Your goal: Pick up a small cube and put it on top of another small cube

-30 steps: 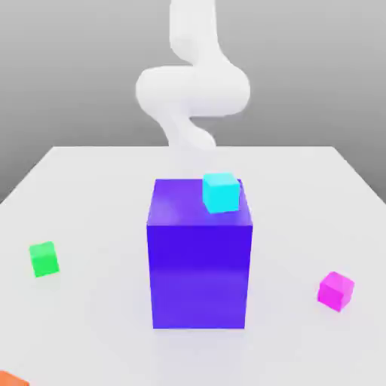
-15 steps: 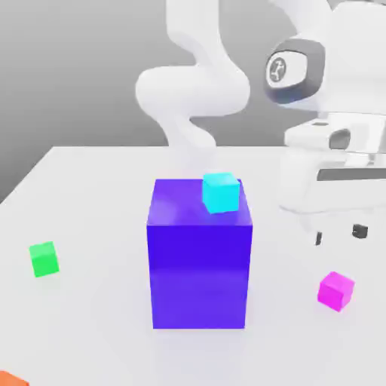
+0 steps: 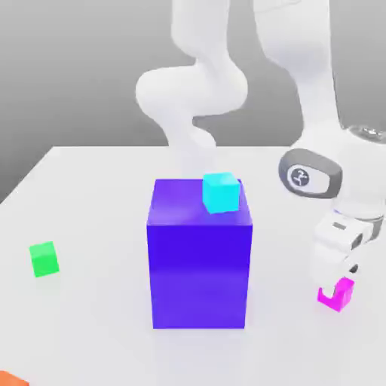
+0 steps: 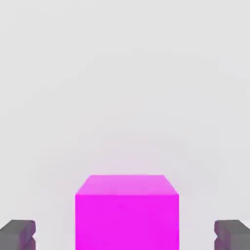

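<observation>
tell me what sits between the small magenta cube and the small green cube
In the exterior view, the big blue-purple block stands between the magenta cube and the green cube.

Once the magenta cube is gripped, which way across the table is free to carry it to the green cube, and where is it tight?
The bare strip in front of the big blue-purple block is open between the magenta cube and the green cube, whose top is bare. The middle is crowded: the block with the cyan cube on it stands tall. An orange cube sits at the near corner.
</observation>
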Controlling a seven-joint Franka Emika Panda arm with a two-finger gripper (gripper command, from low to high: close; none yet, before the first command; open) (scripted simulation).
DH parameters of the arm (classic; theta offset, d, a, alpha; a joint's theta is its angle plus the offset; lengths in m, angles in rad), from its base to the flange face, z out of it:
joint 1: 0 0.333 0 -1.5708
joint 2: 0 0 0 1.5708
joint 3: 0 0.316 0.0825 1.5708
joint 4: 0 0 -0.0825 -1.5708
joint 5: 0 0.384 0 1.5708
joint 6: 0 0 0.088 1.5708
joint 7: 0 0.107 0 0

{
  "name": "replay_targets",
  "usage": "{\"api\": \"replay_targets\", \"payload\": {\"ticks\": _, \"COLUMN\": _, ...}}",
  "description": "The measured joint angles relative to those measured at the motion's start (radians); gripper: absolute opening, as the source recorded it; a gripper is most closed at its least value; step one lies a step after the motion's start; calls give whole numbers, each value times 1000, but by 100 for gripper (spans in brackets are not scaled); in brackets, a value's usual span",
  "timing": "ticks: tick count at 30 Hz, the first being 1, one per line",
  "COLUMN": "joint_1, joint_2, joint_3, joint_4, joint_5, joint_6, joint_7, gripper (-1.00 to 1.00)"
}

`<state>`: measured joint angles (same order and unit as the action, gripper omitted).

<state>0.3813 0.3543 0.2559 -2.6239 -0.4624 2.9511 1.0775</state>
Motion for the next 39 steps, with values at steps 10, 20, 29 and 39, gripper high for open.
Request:
{"api": "replay_targets", "payload": {"ticks": 10, "joint_1": -23, "joint_2": -22, "joint_3": 28, "joint_4": -6, "joint_5": 24, "joint_6": -15, "joint_7": -18, "gripper": -100}}
{"api": "replay_targets", "payload": {"ticks": 20, "joint_1": -160, "joint_2": -231, "joint_3": 190, "joint_4": -27, "joint_5": 274, "joint_6": -126, "joint_7": -203, "gripper": -100}}
{"api": "replay_targets", "payload": {"ticks": 29, "joint_1": -418, "joint_2": -300, "joint_3": 11, "joint_4": -17, "joint_5": 290, "joint_6": -144, "joint_7": -46, "gripper": -100}}
{"api": "replay_targets", "payload": {"ticks": 39, "joint_1": -779, "joint_2": -375, "joint_3": -196, "joint_4": -57, "joint_5": 315, "joint_6": -197, "joint_7": 191, "gripper": -100}}
